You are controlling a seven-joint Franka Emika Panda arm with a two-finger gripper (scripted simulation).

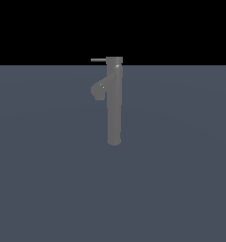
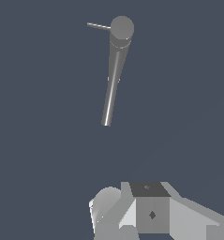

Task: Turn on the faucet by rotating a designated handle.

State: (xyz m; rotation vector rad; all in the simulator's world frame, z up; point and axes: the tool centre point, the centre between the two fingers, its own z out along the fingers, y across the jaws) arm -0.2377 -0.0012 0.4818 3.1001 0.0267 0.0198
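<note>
- So the faucet (image 1: 114, 104) is standing upright on the flat blue-grey floor (image 1: 43, 179), roughly mid-scene in the exterior view, all on its own.
- It's a tall, slim grey column with a flat cap on top, and a stubby angled spout (image 1: 99, 90) poking off the upper part toward the exterior view's left.
- The handle (image 1: 98, 60) is that skinny little rod coming out sideways from the cap, level, also pointing to the exterior view's left. Way thinner than the spout, and sitting above it.
- From my wrist cam I'm looking down on the faucet (image 2: 114, 70) from above: round cap nearest me, column tapering away toward the floor, handle (image 2: 98, 26) sticking off the side of the cap.
- My gripper (image 2: 132, 213) shows only as blocky grey and white parts at the edge of the wrist view. It's well apart from the faucet and not touching anything.
- Honestly can't tell if my fingers are spread or closed, the tips just aren't readable here.
- My arm doesn't show up in the exterior view at all.
</note>
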